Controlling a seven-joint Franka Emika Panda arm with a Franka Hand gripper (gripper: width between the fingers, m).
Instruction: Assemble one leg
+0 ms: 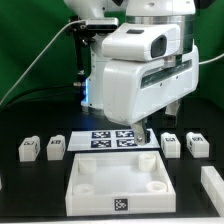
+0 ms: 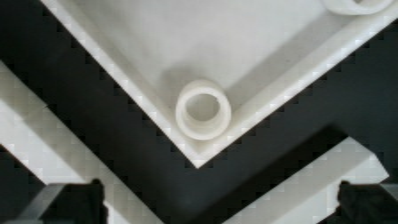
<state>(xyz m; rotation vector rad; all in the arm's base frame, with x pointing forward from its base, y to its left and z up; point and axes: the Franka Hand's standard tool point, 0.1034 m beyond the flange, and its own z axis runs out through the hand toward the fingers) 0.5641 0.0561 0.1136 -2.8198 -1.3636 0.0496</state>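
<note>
Nearest in the exterior view, a large white square panel [image 1: 95, 203] lies flat on the black table [image 1: 30, 195]. A round socket [image 1: 88, 180] is seen in each of its corners and a small tag on its front wall. A white part [image 1: 213, 186] is cut off by the frame at the exterior view's right.

Behind the panel a row is formed. The leg [image 1: 170, 143] and a second leg [image 1: 197, 145] are laid on the exterior view's right, and a third leg [image 1: 57, 148] and a fourth leg [image 1: 28, 150] on its left. The marker board [image 1: 113, 138] is laid between the two pairs. Each leg is seen as a small white block lying on its side with a black-and-white tag on its face, and none is touched.

The gripper [image 1: 148, 131] is held above the panel's far edge, near the leg, but its opening cannot be judged from there. That is settled only by the wrist view, where dark fingertips [image 2: 61, 200] are seen far apart, so the gripper [image 2: 210, 208] is spread with nothing held. One panel corner and its socket [image 2: 201, 110] are shown close in that view. The legs are shown by the exterior view alone.
</note>
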